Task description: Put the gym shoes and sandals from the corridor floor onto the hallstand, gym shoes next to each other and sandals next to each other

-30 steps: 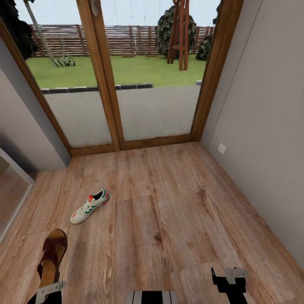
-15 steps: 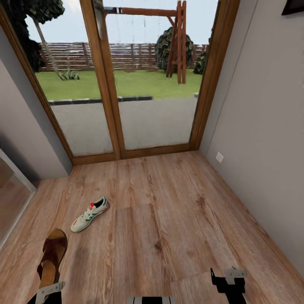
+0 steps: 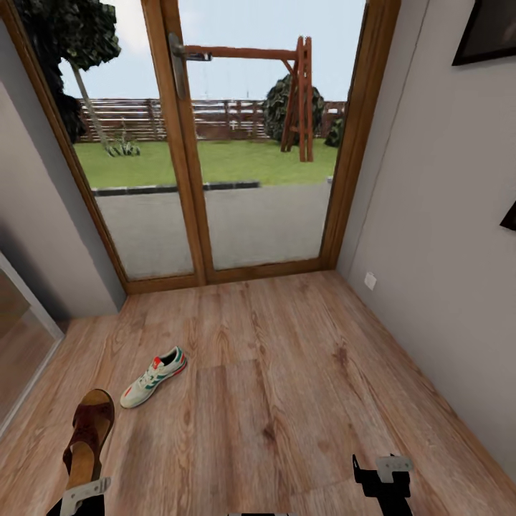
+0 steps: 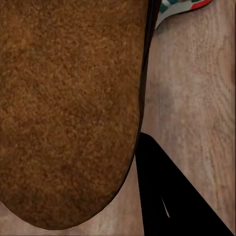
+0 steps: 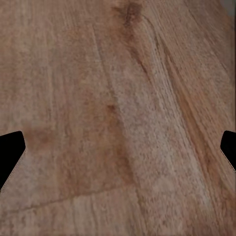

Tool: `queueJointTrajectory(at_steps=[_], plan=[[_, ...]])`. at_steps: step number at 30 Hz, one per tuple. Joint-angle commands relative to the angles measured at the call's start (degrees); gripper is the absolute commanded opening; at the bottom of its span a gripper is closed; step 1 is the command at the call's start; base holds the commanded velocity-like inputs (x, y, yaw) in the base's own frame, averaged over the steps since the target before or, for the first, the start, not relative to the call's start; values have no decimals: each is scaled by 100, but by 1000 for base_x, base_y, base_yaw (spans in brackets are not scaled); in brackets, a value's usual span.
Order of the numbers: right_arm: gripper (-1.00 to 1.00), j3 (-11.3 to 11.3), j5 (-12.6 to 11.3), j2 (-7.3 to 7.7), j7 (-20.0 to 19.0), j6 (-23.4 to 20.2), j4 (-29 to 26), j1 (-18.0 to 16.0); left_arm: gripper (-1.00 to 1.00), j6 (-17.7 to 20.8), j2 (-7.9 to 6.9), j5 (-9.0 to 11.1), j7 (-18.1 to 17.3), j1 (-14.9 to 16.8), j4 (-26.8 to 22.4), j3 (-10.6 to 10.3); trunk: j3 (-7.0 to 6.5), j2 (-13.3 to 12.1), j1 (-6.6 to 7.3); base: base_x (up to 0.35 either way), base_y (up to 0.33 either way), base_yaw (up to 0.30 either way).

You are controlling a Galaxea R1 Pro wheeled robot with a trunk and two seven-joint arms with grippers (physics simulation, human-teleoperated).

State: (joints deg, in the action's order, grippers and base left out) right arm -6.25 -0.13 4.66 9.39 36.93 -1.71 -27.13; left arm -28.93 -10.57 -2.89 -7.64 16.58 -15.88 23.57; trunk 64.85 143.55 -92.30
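wood floor (image 3: 287, 373) | glass doors (image 3: 215, 158) | left claw (image 3: 84, 493) grips sandal (image 3: 87, 437) | right claw (image 3: 383, 479) apart

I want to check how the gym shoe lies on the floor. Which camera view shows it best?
The head view: the whole gym shoe lies on its sole on the corridor floor, apart from the sandal. The left wrist view catches just a sliver of it past the sandal's sole. The right wrist view looks at floor planks.

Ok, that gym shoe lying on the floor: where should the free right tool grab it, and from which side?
Probably from above, closing across the heel collar of the gym shoe: it sits upright on its sole on the corridor floor, opening up, heel toward the glass door. The right tool stands open, nothing between its fingers.
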Motion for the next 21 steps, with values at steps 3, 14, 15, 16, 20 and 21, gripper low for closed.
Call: queueJointTrajectory(at_steps=[3,14,15,16,20,21], plan=[[100,-45,-3,0,45,7,4,-3,-100,-16,2,-52,-36,3,6,51,-89,-3,9,0,0,13],[100,-55,-2,-26,42,7,4,-3,-100,-16,2,-53,-36,3,6,51,-423,-17,37,0,0,112],[100,-54,-1,-36,43,7,4,-3,-100,-16,2,-53,-36,3,6,51,-452,-19,39,0,0,197],[100,-53,3,-62,44,7,4,-3,-100,-16,2,-54,-36,3,6,51,-480,-20,42,0,0,207],[100,-52,10,-118,45,7,4,-3,-100,-16,2,-53,-36,3,6,51,-593,-25,52,0,0,216],[100,-52,11,-126,45,7,4,-3,-100,-16,2,-53,-36,3,6,51,-621,-27,55,0,0,220]])
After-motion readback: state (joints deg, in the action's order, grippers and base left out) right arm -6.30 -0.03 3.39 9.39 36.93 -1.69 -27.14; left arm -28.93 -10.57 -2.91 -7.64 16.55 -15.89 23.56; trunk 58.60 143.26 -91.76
